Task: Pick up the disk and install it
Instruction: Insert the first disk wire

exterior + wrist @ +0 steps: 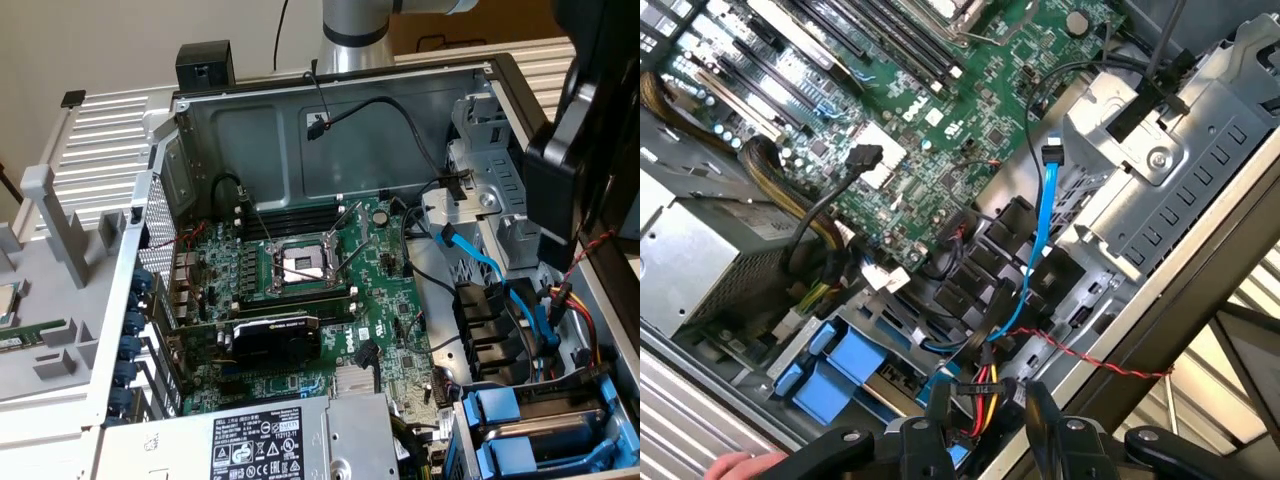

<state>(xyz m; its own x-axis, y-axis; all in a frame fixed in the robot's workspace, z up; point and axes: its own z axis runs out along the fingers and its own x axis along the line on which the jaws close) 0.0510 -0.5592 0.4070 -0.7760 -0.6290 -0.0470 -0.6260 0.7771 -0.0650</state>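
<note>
**Sizing up the disk and your claw**

Your disk (555, 432) sat low in the drive bay at the corner of the case, at the exterior view's lower right, near the power supply (300, 440). Its blue rails (845, 365) showed at the near end. You would have done well to treat it as a stiff, dense slab: metal-bodied, heavier than it looked, and unlikely to forgive a knock or a drop. Its flat faces looked smooth and probably slippery. The plastic rails along its edges were likely your better hold, squeezed evenly and kept level. Loose cabling crowded the spot, with a blue data cable (1040, 230) and a red, yellow and black power bundle (980, 385) running just by the bay.

Your claw (987, 395) hung over that corner with its fingers partway apart, neither wide nor pinched. You held nothing, and the fingers touched neither the disk nor its rails. The power bundle showed through the gap between them.
</note>
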